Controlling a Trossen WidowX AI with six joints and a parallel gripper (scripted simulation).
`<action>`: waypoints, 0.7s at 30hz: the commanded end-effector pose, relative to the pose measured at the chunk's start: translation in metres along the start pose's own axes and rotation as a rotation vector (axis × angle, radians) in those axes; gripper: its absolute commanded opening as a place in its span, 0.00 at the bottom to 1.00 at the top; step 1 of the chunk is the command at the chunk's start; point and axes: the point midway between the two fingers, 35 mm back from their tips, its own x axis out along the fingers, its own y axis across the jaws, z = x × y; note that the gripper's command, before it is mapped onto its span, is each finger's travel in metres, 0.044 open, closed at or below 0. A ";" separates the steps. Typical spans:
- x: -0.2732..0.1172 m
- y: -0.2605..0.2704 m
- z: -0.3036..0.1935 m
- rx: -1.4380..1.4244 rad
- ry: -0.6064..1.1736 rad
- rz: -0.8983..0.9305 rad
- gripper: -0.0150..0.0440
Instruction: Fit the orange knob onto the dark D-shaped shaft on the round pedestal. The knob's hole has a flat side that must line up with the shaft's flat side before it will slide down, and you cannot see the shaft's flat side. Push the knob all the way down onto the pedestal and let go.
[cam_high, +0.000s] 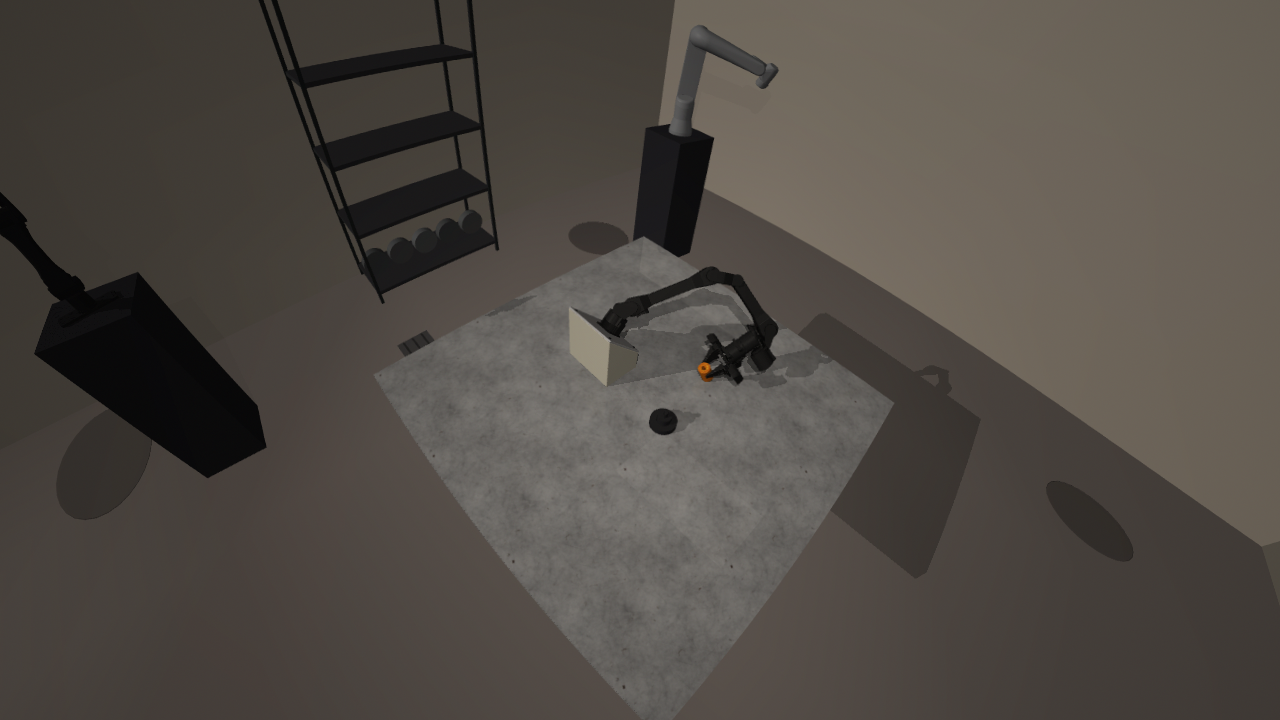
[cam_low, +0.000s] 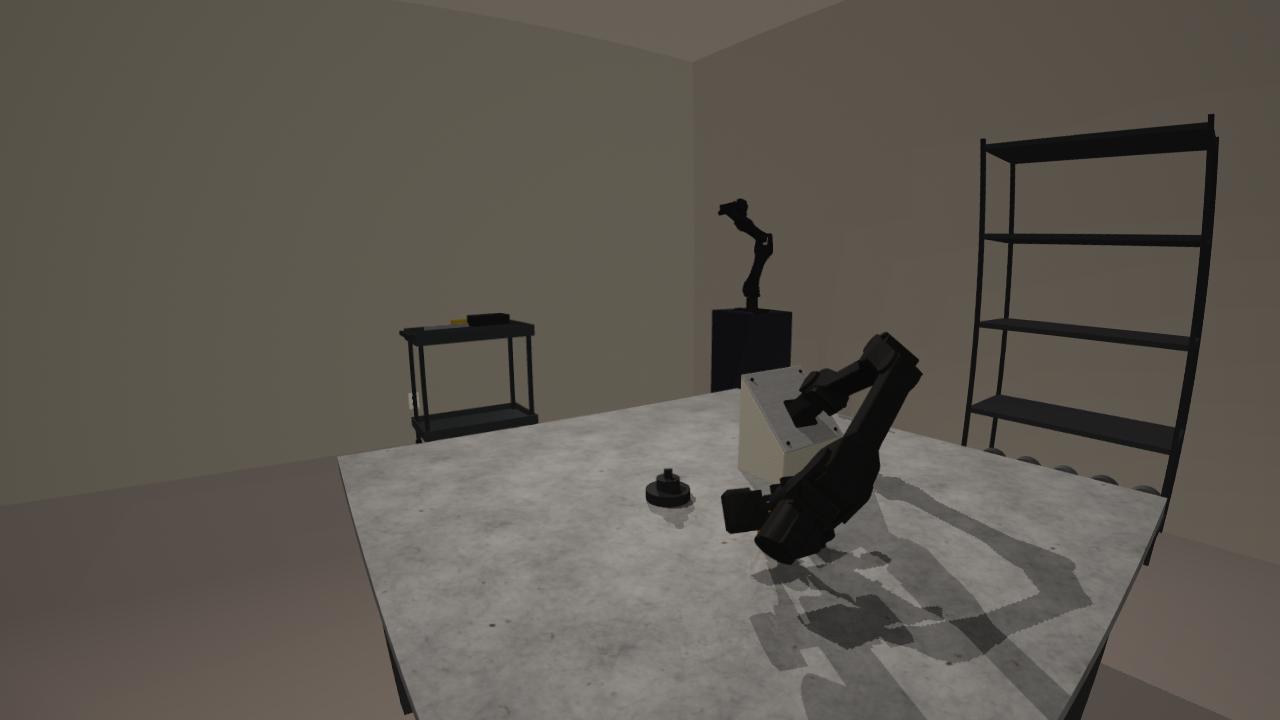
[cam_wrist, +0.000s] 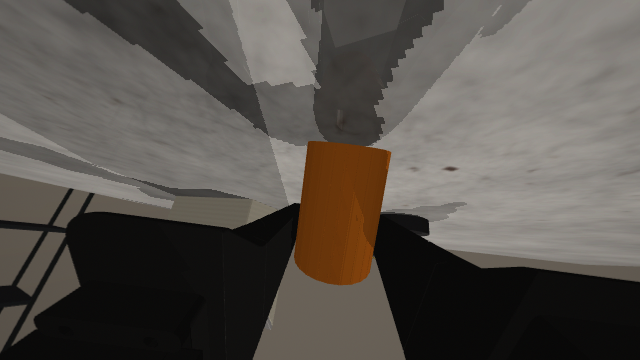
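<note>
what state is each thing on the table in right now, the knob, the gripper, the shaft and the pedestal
Orange knob: gripped, off the shaft, hole end facing up in the top view.
Gripper: shut on the knob.
D-shaped shaft: bare, upright; flat side can't be made out.
Round pedestal: standing on the table, no knob fitted.

matt orange knob (cam_high: 704, 368) (cam_wrist: 342, 215), mottled grey stone-like tabletop (cam_high: 626, 537) (cam_low: 537, 573)

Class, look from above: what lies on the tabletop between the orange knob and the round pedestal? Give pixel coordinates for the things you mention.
In the top view, only bare grey tabletop (cam_high: 572, 501) shows between the orange knob (cam_high: 704, 368) and the round pedestal (cam_high: 662, 422).
</note>
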 end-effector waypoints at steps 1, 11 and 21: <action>-0.001 -0.001 0.001 0.004 0.004 -0.003 0.56; -0.006 0.000 0.003 0.004 -0.010 -0.016 0.56; -0.005 0.000 0.003 0.000 -0.009 -0.015 0.69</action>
